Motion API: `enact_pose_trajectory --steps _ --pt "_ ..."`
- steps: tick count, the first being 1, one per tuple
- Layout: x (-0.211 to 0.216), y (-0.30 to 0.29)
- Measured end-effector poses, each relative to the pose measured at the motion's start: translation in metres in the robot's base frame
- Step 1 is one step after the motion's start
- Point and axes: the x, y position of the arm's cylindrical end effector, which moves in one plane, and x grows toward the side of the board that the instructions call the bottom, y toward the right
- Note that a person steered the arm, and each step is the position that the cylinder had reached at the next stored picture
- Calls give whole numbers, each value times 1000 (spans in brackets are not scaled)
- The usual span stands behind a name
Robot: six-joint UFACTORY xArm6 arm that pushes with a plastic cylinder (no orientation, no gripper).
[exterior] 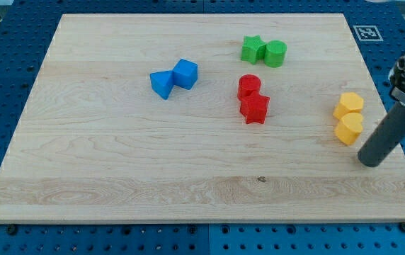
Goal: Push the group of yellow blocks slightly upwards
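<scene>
Two yellow blocks sit at the view's right side of the wooden board (103,163), stacked one above the other in the view and touching. The upper yellow block (349,104) looks hexagonal, with a flat top and faceted sides. The lower yellow block (349,128) is similar in size, its outline that of a heart. Both are a warm orange-yellow.

My tip (371,160) rests on the board just to the right of and slightly below the lower yellow block, near it but not touching. The rod is a plain dark cylinder leaning up toward the view's right; it has nothing to open or close and holds nothing.

Counted, there are eight blocks, two of each colour. Two blue ones touch at the upper left of centre: a blue block (162,84) with slanted faces and a blue cube (186,73). Two green ones touch near the view's top: a green star (253,49) and a green cylinder (275,53). Two red ones touch in the middle: a red cylinder (249,86) above a red star (255,108)
</scene>
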Motion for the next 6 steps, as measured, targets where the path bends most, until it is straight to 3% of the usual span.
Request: enact_pose_trajectory --steps 3,5,6 --pt "-46 12" --pt "-2 23" --pt "-1 -1"
